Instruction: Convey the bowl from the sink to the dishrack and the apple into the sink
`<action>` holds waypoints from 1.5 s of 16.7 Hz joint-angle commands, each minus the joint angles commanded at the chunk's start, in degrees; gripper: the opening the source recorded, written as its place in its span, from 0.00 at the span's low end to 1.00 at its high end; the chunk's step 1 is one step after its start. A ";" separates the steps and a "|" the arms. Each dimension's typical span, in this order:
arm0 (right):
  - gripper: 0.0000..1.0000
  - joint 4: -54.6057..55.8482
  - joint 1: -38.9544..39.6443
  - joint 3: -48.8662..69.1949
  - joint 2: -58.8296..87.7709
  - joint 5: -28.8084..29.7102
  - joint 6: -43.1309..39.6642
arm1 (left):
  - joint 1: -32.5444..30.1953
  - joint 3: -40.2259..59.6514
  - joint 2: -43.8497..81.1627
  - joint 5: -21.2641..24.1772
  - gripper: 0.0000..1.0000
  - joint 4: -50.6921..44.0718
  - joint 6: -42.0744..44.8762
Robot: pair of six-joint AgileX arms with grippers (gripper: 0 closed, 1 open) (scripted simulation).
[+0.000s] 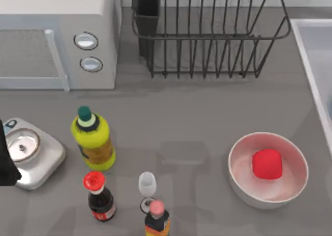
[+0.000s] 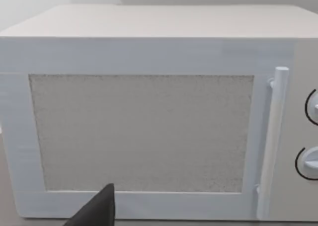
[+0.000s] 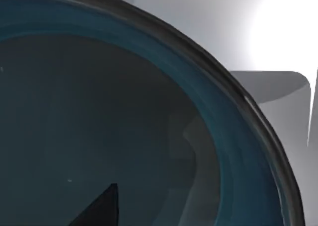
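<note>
Bowl, teal-blue, sits right under the right wrist camera inside the sink; whether the right gripper's fingers are open, I cannot tell. Apple lies in the white bowl. The dishrack stands empty. The left arm is parked facing the microwave.

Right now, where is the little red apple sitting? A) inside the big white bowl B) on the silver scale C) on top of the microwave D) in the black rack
A: in the top view the apple lies inside the white bowl on the table's right side, well apart from the dishrack.
</note>
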 joint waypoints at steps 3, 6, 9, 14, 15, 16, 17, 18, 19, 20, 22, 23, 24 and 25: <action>1.00 0.19 0.01 -0.10 0.11 0.00 0.00 | 0.00 0.00 0.00 0.00 1.00 0.00 0.00; 0.85 0.19 0.01 -0.10 0.11 0.00 0.00 | 0.00 0.00 0.00 0.00 1.00 0.00 0.00; 0.62 0.19 0.01 -0.10 0.11 0.00 0.00 | 0.00 0.00 0.00 0.00 1.00 0.00 0.00; 0.25 0.19 0.01 -0.10 0.11 0.00 0.00 | 0.00 0.00 0.00 0.00 1.00 0.00 0.00; 0.17 0.19 0.01 -0.10 0.11 0.00 0.00 | 0.00 0.00 0.00 0.00 1.00 0.00 0.00; 0.10 0.19 0.01 -0.10 0.11 0.00 0.00 | 0.00 0.00 0.00 0.00 1.00 0.00 0.00; 0.02 0.19 0.01 -0.10 0.11 0.00 0.00 | 0.00 0.00 0.00 0.00 1.00 0.00 0.00; 0.00 0.19 0.01 -0.10 0.11 0.00 0.00 | 0.00 0.00 0.00 0.00 1.00 0.00 0.00; 0.00 0.19 0.01 -0.10 0.11 0.00 0.00 | 0.00 0.00 0.00 0.00 1.00 0.00 0.00; 0.00 0.19 0.01 -0.10 0.11 0.00 0.00 | 0.00 0.00 0.00 0.00 1.00 0.00 0.00; 0.00 0.19 0.01 -0.10 0.11 0.00 0.00 | 0.00 0.00 0.00 0.00 1.00 0.00 0.00; 0.00 0.19 0.01 -0.10 0.11 0.00 0.00 | 0.00 0.00 0.00 0.00 1.00 0.00 0.00; 0.00 0.19 0.01 -0.10 0.11 0.00 0.00 | 0.00 0.00 0.00 0.00 1.00 0.00 0.00; 0.00 0.19 0.01 -0.10 0.11 0.00 0.00 | 0.00 0.00 0.00 0.00 1.00 0.00 0.00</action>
